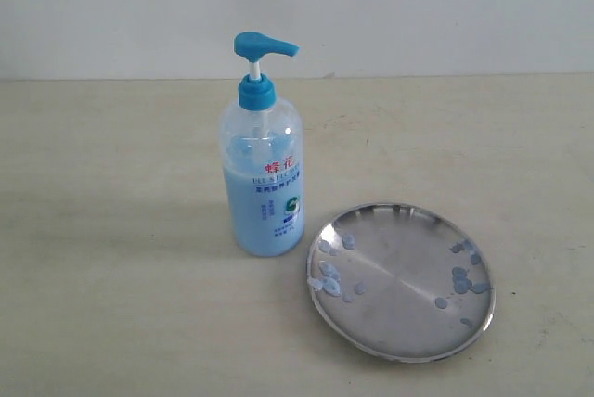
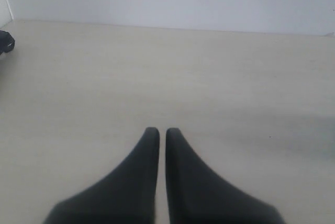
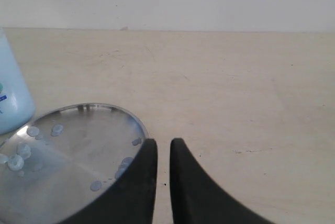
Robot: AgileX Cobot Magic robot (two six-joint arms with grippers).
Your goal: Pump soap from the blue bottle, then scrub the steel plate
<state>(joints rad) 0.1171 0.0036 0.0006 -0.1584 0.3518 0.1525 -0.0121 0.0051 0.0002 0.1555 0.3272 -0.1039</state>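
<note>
The blue bottle [image 1: 263,174] stands upright on the table, its blue pump head [image 1: 263,45] pointing right over the light blue soap inside. Just to its right lies the steel plate [image 1: 401,323], with pale blue soap blobs [image 1: 329,274] along its left and right sides. Neither gripper shows in the exterior view. In the right wrist view my right gripper [image 3: 164,143] is shut and empty beside the plate [image 3: 78,145], with the bottle [image 3: 10,98] at the frame's edge. My left gripper [image 2: 163,131] is shut and empty over bare table, with no task object in its view.
The pale wooden table [image 1: 111,304] runs back to a white wall [image 1: 418,7]. A small dark object [image 2: 5,42] sits at the edge of the left wrist view.
</note>
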